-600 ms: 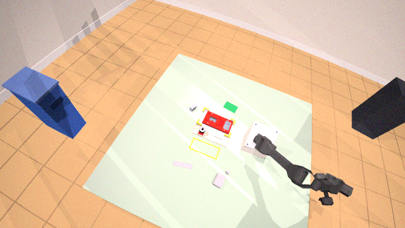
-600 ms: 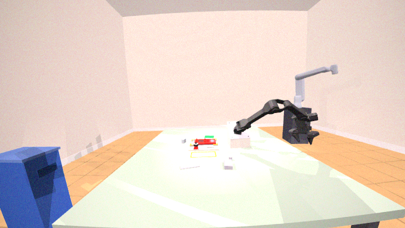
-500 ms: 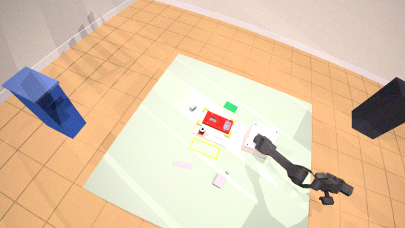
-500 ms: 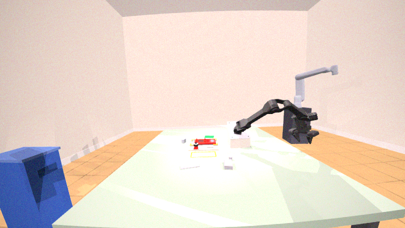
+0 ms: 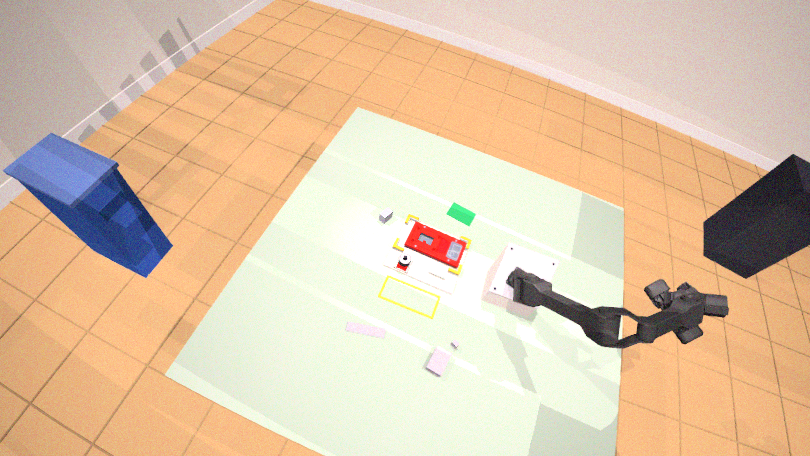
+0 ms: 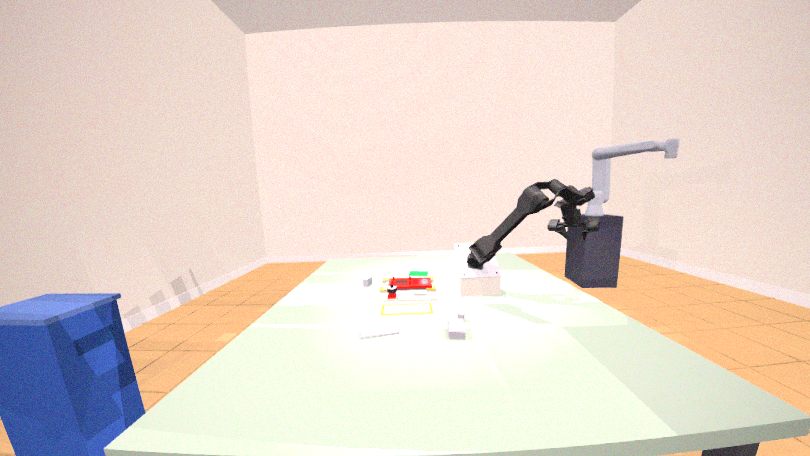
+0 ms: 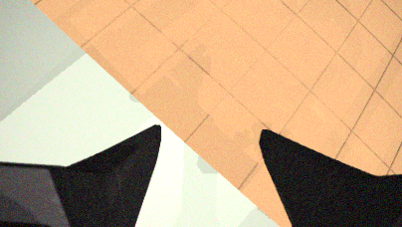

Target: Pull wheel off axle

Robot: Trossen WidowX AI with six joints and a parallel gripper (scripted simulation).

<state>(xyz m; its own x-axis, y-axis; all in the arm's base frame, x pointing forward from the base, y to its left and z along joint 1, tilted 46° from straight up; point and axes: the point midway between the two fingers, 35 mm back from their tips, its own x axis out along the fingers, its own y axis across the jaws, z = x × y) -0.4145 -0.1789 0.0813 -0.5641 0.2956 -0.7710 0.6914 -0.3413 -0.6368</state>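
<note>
The wheel [image 5: 404,262] [image 6: 391,290] is small, black and white, and sits on its upright axle at the front corner of the red board [image 5: 433,240] [image 6: 410,281]. The marked area [image 5: 413,286] [image 6: 406,313] is a yellow outlined rectangle just in front of it. My gripper [image 5: 685,303] [image 6: 572,226] [image 7: 211,133] is open and empty. It hangs high over the table's right edge, far from the wheel and pointing down. In the wrist view I see only the table edge [image 7: 75,124] and the tiled floor between the fingers.
A green block [image 5: 460,212] and a grey cube [image 5: 386,215] lie behind the board. Two pale slabs [image 5: 365,329] [image 5: 439,361] lie in front of the marked area. The arm's white base box [image 5: 494,283] stands to the right. A blue cabinet [image 5: 85,198] and a dark box [image 5: 759,220] stand on the floor.
</note>
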